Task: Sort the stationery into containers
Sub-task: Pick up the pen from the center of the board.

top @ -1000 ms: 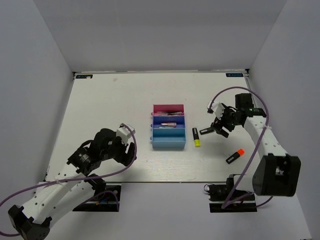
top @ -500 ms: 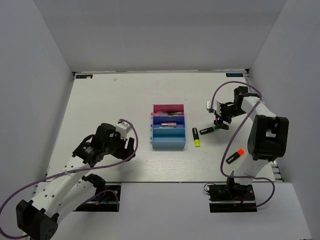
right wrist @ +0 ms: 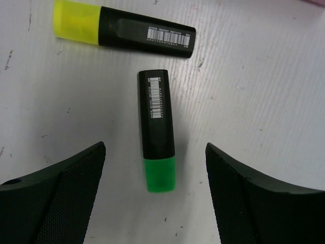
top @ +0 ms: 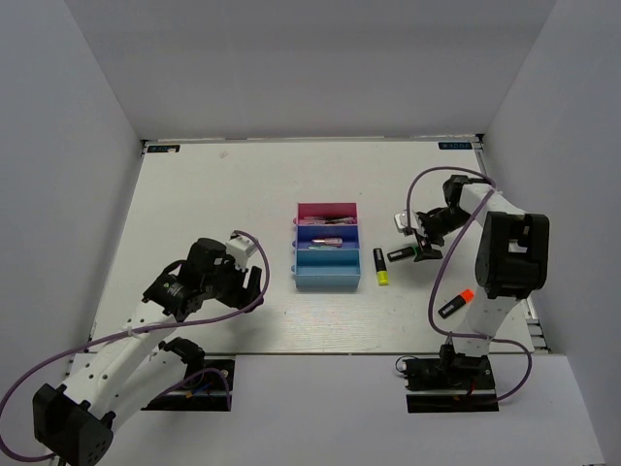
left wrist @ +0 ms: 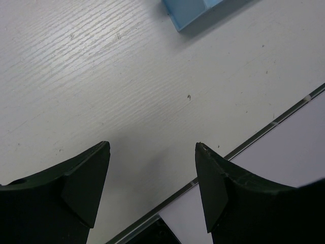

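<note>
Right tool (right wrist: pixel 155 147), spread wide, has moved nearer the green-capped highlighter (right wrist: pixel 157 129), now lying between its fingers.

You're working in a robotics lab cell. A white bench (top: pixel 213 194) fills the middle of the overhead view. Plain pale walls (top: pixel 58 175) box it in at the left, top and right of the frame. Your left arm (top: pixel 146 335) and right arm (top: pixel 506 257) stand on black base plates (top: pixel 451 388) at the bottom edge, and purple cables (top: pixel 434 291) loop loosely off them. Small labels (top: pixel 456 146) sit at the bench's far corners, upper left and upper right. On the bench lie just a row of coloured trays (top: pixel 327 282) at centre and a few highlighters (top: pixel 381 266) to the right of them.
</note>
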`<state>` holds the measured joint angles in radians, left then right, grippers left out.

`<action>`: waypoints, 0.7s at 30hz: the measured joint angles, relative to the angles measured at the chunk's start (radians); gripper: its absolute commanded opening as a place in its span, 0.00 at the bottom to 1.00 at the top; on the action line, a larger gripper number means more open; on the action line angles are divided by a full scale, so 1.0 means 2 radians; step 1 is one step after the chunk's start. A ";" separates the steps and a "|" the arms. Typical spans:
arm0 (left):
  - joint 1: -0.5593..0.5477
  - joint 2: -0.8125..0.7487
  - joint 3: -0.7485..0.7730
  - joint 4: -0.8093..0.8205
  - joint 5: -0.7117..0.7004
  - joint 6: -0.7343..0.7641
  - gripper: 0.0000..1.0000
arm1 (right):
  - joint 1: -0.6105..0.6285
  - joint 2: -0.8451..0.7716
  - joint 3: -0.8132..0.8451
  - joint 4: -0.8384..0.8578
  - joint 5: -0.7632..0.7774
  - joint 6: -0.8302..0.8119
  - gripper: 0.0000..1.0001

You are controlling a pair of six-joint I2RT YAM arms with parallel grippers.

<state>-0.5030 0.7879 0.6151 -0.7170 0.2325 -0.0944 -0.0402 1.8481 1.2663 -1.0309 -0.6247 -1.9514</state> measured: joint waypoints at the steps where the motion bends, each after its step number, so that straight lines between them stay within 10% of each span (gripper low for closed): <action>1: 0.000 0.000 0.000 0.000 0.000 0.000 0.78 | 0.003 0.001 -0.002 -0.001 0.003 -0.002 0.80; 13: 0.001 -0.003 0.000 0.000 0.000 0.000 0.79 | 0.045 0.055 0.018 0.006 0.047 0.026 0.69; 21: 0.001 -0.009 0.000 -0.001 0.000 0.000 0.79 | 0.048 0.081 0.063 -0.014 0.076 0.027 0.28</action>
<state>-0.5003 0.7692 0.6151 -0.7181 0.2321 -0.0944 0.0563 2.0109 1.3914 -1.0588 -0.4725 -1.8973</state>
